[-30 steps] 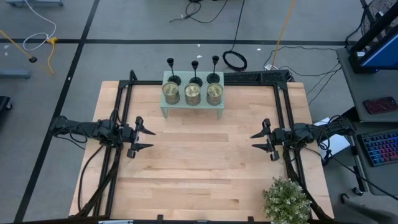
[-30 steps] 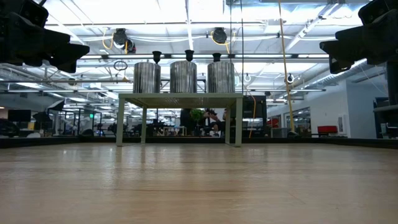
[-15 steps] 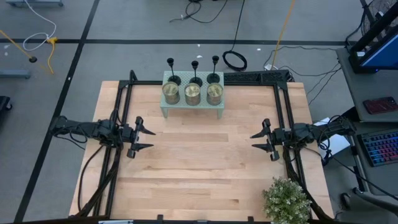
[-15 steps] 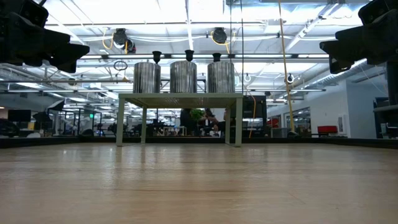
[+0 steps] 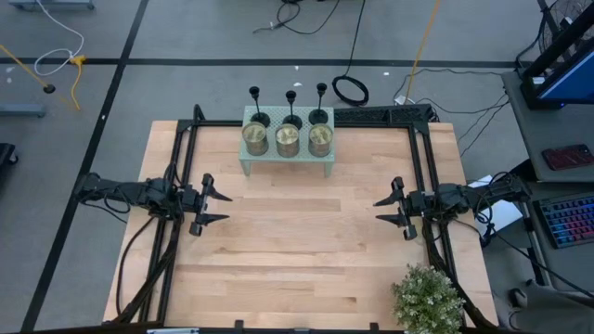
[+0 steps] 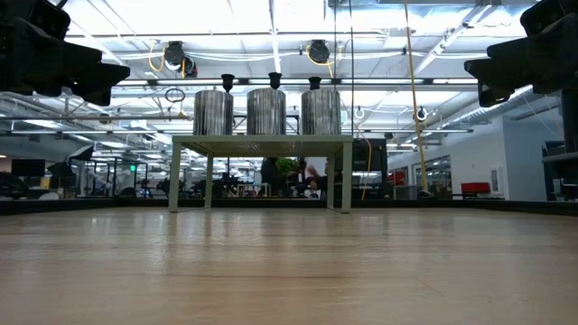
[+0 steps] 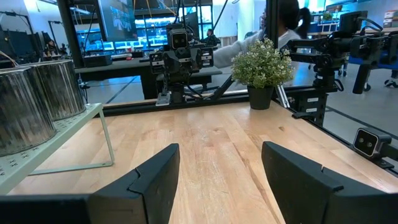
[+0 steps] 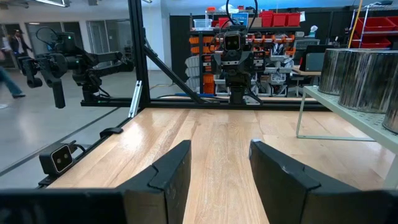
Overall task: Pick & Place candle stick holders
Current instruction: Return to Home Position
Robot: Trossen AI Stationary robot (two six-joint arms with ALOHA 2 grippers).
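Well apart: candle stick holders [image 5: 291,119] on shelf [image 5: 288,163], left hand [image 5: 227,208], right hand [image 5: 377,211].

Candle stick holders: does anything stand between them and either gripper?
Yes. Three tins stand in a row on the shelf just in front of the candle stick holders, on the side facing the left gripper and right gripper, both open.

The table [image 5: 306,250] is lit evenly from overhead, only soft shadows being cast, and the shelf [image 6: 262,141] is backlit by glaring ceiling lights [image 6: 181,18] in the low view.
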